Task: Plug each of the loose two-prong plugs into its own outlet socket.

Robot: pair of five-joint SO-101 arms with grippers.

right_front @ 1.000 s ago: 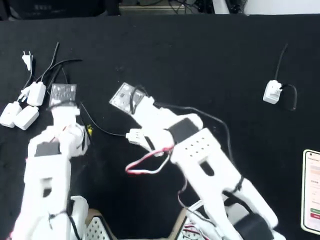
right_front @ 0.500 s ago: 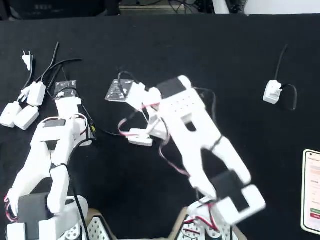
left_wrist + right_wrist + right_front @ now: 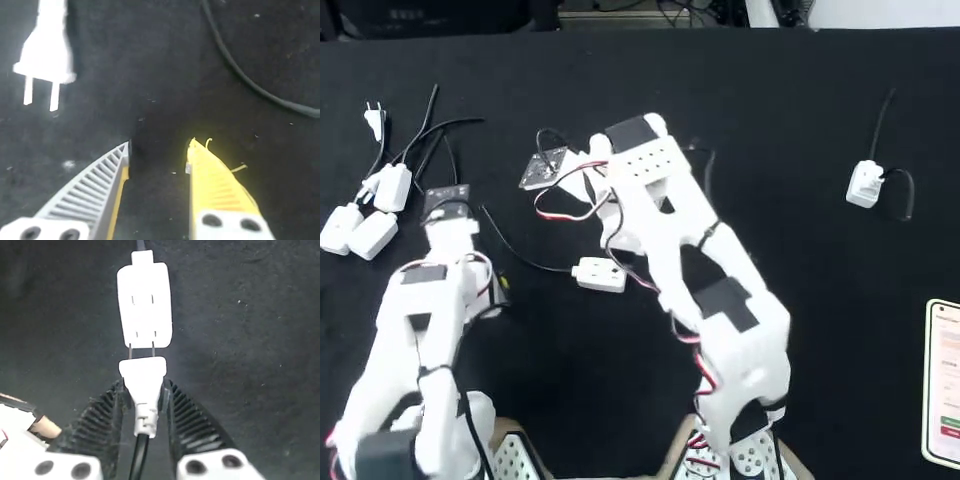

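R gripper (image 3: 143, 386) clamped on white two-prong plug (image 3: 142, 375), prongs touching edge of flat white outlet socket (image 3: 145, 302), not seated. L gripper (image 3: 157, 147) spread, empty, over black table (image 3: 150, 75); loose white plug (image 3: 45, 50) near, black cable (image 3: 240, 75) beside.

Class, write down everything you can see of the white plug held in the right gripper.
The white plug is smooth moulded plastic: a broad flat head narrowing to a ribbed collar, where a black cord leaves it. The right gripper clamps it, one black ridged finger on each side. Its two thin metal prongs reach the near end of the white outlet socket, with a short length of each bare.
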